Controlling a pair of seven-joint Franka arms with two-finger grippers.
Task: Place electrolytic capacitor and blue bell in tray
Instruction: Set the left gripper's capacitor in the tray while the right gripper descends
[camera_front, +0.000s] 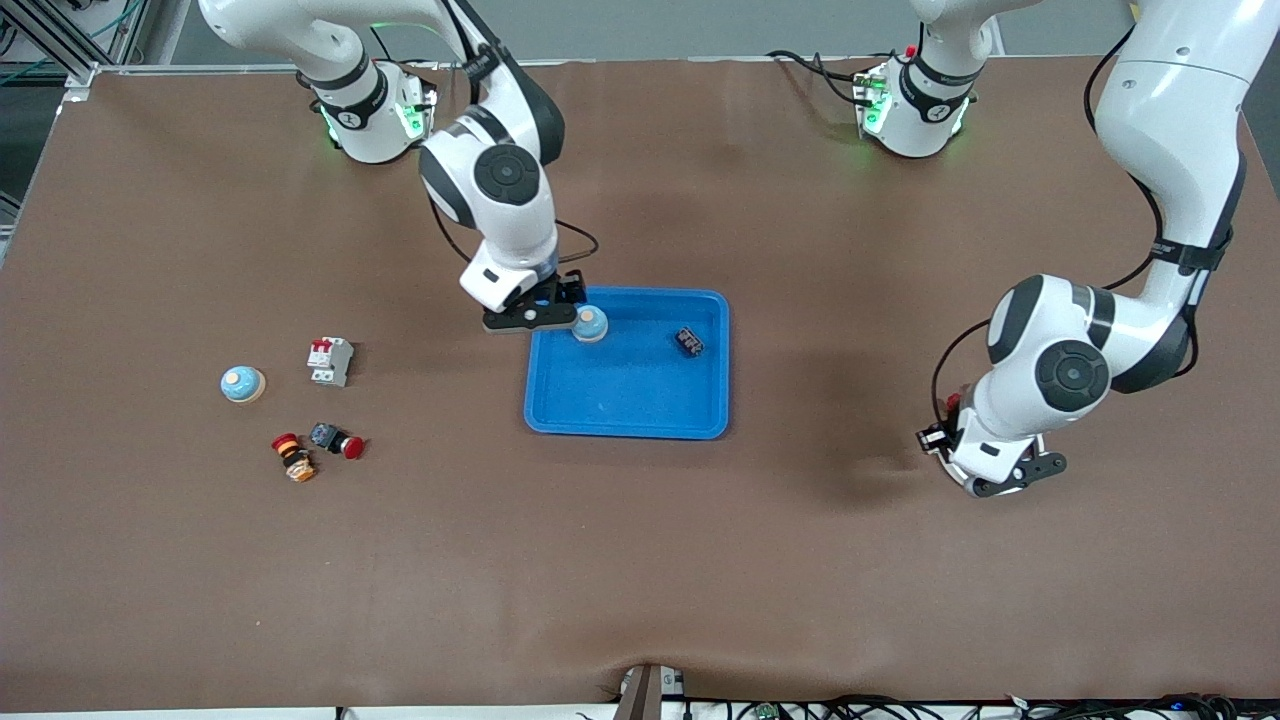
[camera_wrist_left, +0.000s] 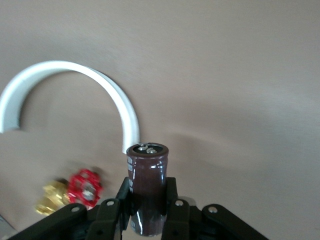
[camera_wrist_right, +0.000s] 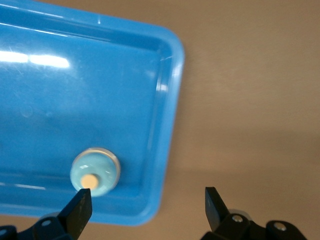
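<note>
Two bells: one blue bell (camera_front: 590, 323) sits in the tray, in the corner toward the right arm's base; a second blue bell (camera_front: 242, 384) sits out on the mat toward the right arm's end, well apart from the tray
tray: bright blue tray (camera_front: 628, 410) mid-table; there's also a small dark part (camera_front: 688, 341) lying inside it, toward the left arm's end, apart from the bell; can't tell what that part is
right gripper: right gripper (camera_front: 545, 312) hangs over the tray's corner rim, just beside the bell; jaws spread wide and gripping nothing; in the right wrist view the bell (camera_wrist_right: 95, 171) sits inside the rim just off one fingertip (camera_wrist_right: 80, 205), not between the two
left gripper: left gripper (camera_front: 985, 478) is up over bare mat toward the left arm's end, well apart from the tray; clamped on the electrolytic capacitor (camera_wrist_left: 147, 187), a dark brown can standing upright between the fingers (camera_wrist_left: 170, 202), terminals on top
capacitor location: held in the air by the left gripper, not in the tray
other bits: white breaker switch (camera_front: 330, 360) beside the loose bell; red pushbutton (camera_front: 338, 440) and orange-red button (camera_front: 292, 456) nearer the front camera than those
</note>
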